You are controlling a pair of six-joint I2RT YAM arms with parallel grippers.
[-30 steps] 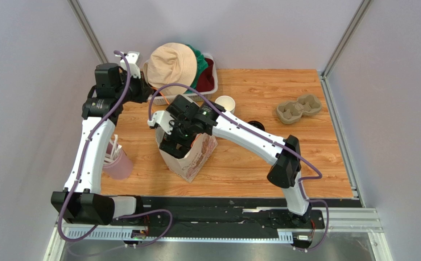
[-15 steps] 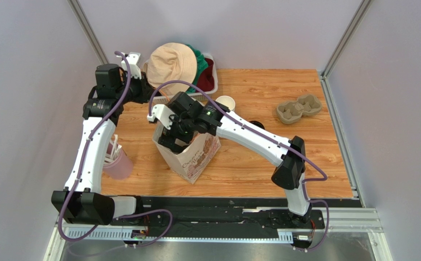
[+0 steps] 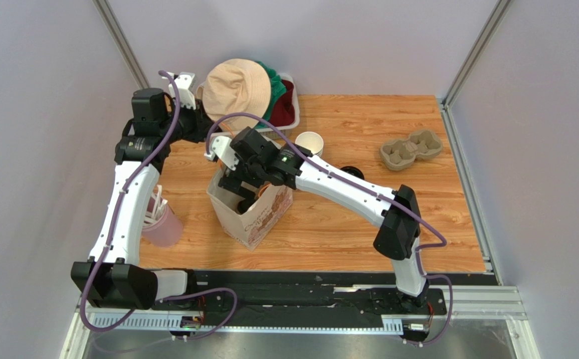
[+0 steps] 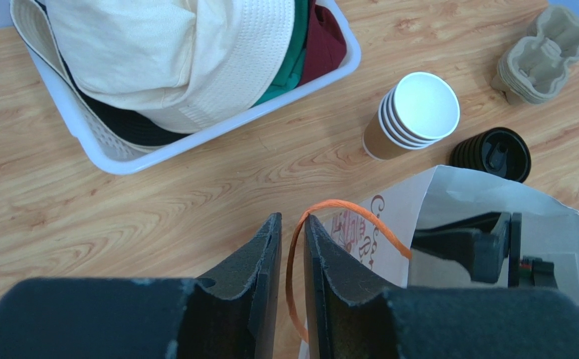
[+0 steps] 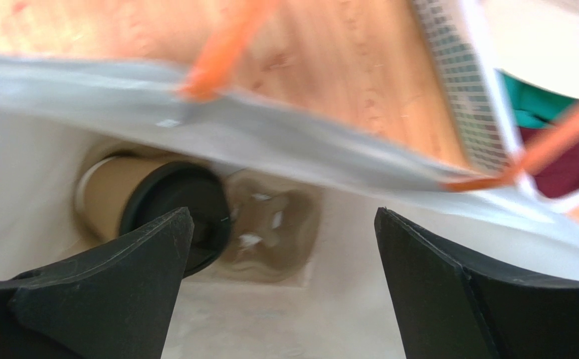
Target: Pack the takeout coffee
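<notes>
If I withdraw the right gripper (image 5: 282,224), jaws wide apart, it may snag the paper bag (image 3: 258,221) and tip the takeout coffee (image 5: 157,206).

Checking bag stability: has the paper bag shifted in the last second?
Yes. The paper bag has slid slightly left, toward the pink straw cup, which has stayed put.

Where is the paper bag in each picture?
Top external: the paper bag stands open in the middle of the table.
Left wrist: lower right, mouth facing up.
Right wrist: its white inside fills the picture.
Shared landmark: the white basket of hats, beyond the bag.
</notes>
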